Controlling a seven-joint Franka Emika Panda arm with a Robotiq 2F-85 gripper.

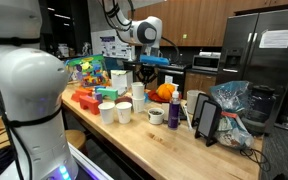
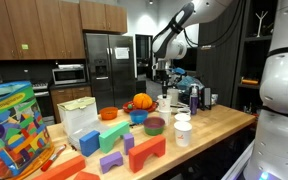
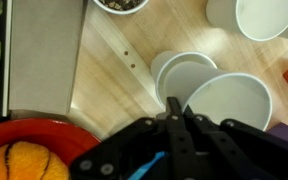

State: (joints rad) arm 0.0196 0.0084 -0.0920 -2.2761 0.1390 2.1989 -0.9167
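My gripper [image 3: 174,104] hangs above the wooden counter [image 3: 109,70] with its two black fingers closed on the thin wall of a white cup. Just past the fingertips in the wrist view is another white cup, which looks smaller [image 3: 187,74]. A toy pumpkin [image 3: 22,162] sits in a red bowl [image 3: 69,135] at the lower left of that view. In both exterior views the gripper [image 1: 151,66] [image 2: 162,72] is well above the counter, beside the toy pumpkin [image 1: 164,92] [image 2: 142,101] and over the white cups [image 1: 137,96].
More white cups [image 1: 115,112] [image 2: 182,130], a mug [image 1: 156,116], a purple bottle [image 1: 174,113], coloured toy blocks [image 2: 144,150], a toy box [image 2: 14,125], a tablet on a stand [image 1: 206,118] and a plastic bag [image 1: 229,100] crowd the counter. A steel fridge [image 2: 109,65] stands behind.
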